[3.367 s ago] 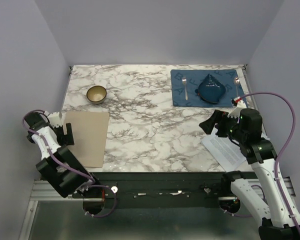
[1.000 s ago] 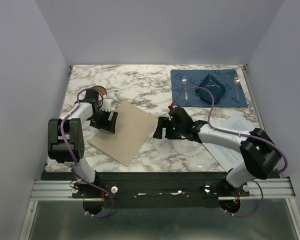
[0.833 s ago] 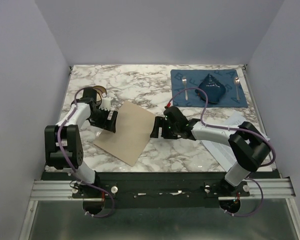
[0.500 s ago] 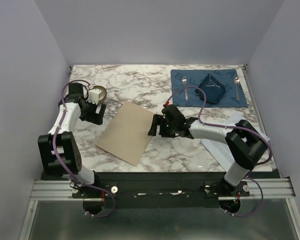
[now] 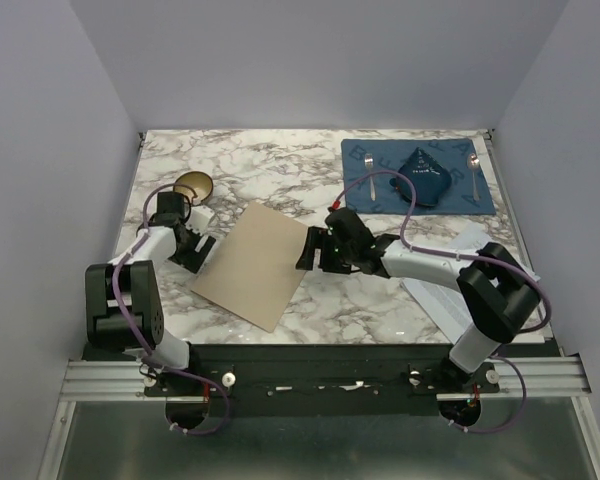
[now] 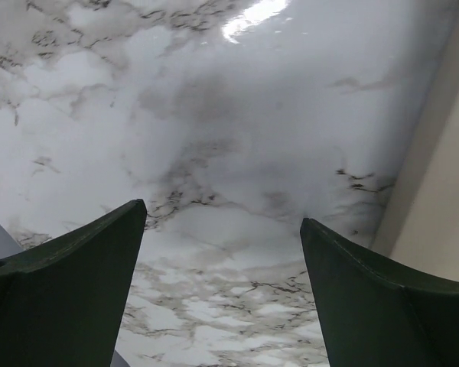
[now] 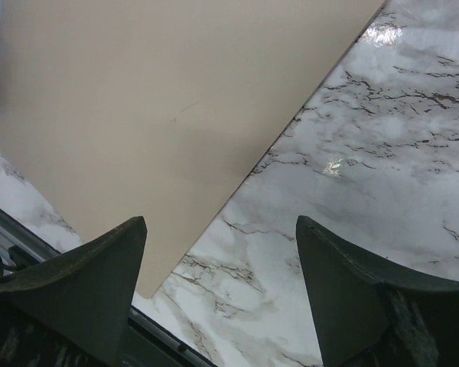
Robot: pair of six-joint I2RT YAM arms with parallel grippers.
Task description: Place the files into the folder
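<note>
The folder (image 5: 255, 262) is a closed tan card leaf lying skewed on the marble, left of centre. My left gripper (image 5: 197, 252) stands open just off its left edge, with bare marble between the fingers; in the left wrist view the left gripper (image 6: 222, 218) has the folder's edge (image 6: 447, 153) to its right. At the folder's right edge my right gripper (image 5: 312, 252) is open and holds nothing. The right wrist view has the right gripper (image 7: 220, 222) over the folder's (image 7: 153, 99) long edge. The files (image 5: 445, 300), white printed sheets, lie at the near right, partly under the right arm.
A blue placemat (image 5: 362, 190) at the back right carries a folded dark napkin (image 5: 422, 178), a fork (image 5: 370, 175) and a spoon (image 5: 473, 172). A brown bowl (image 5: 192, 187) sits behind the left gripper. The table's front rail (image 5: 320, 360) runs close to the folder's near corner.
My left gripper has come off the folder, swung back toward the bowl, then dropped beside the folder's left edge. The right gripper slid left to the folder's right edge. The folder turned slightly.
</note>
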